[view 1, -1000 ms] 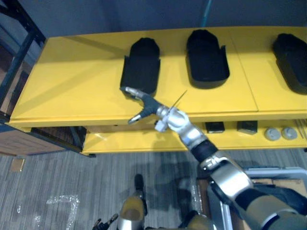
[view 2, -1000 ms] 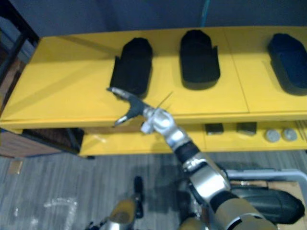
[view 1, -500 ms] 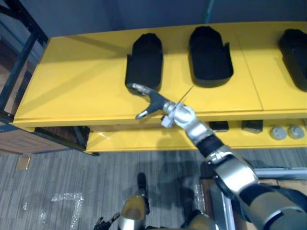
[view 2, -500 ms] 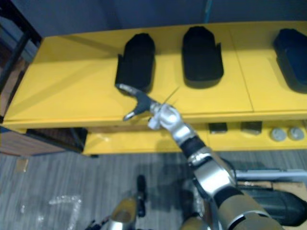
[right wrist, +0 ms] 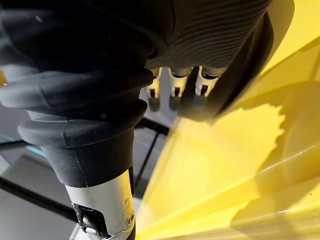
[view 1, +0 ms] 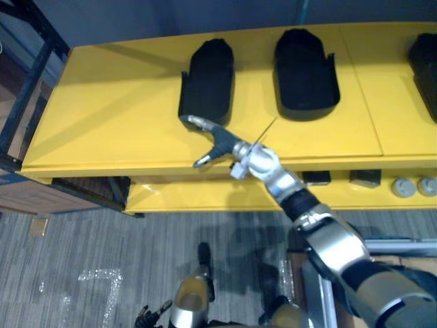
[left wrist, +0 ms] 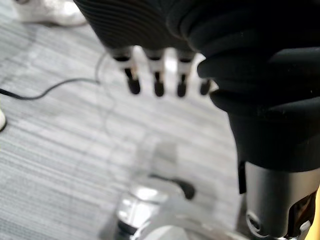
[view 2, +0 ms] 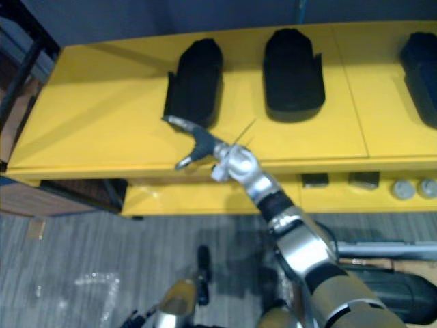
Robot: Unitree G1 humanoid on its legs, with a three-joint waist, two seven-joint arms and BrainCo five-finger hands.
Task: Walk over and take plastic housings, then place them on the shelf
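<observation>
- At the far left I see a dark metal rack [view 1: 31, 75] standing just beside the end of the yellow shelf [view 1: 116, 102].
- My left hand [left wrist: 157, 80] hangs low over the grey carpet floor [view 1: 82, 260], well apart from the shelf. Its wrist view shows the fingers in a loose, straight row with nothing in them.
- The left housing [view 1: 208, 78], a black plastic shell, lies flat on the top of the shelf with its long side running away from me.
- My right hand [view 1: 220, 141] reaches out over the front part of the shelf top. Its fingers [view 1: 194, 123] are stretched out straight towards the near end of the left housing, and the thumb [view 1: 203, 161] is spread well away from them, over the shelf's front edge. The hand holds nothing. The fingertips are right at the housing's near end, but I cannot tell whether they touch it.
- The middle housing [view 1: 305, 72] lies on the shelf top to the right of the first, apart from it and from my hand.
- The right housing [view 1: 427, 58] lies further right, cut off by the edge of the eye view.
- On the lower shelf [view 1: 184, 198], under the right part, sit two small dark blocks [view 1: 316, 178] and two round grey parts [view 1: 404, 186].
</observation>
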